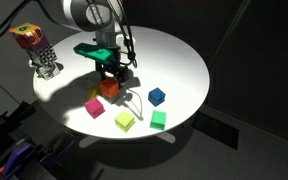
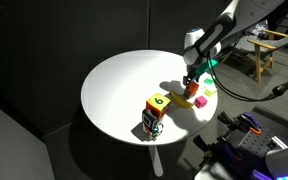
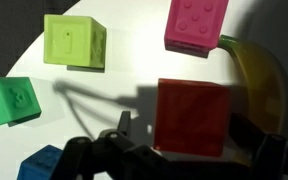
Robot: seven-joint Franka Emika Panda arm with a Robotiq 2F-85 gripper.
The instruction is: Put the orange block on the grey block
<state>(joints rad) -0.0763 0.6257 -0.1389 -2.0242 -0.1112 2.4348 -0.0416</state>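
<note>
The arm is bent over and downward, and the pincer is held low and pointed straight down. In the wrist view the fingers are seen set apart; nothing is clamped.

The arm is showing rounded white-grey shells with black rings at the joints, seen in both exterior views. A green bracket is sitting at the wrist, thin black cables are trailing alongside, and the gripper is looking matt black.
</note>
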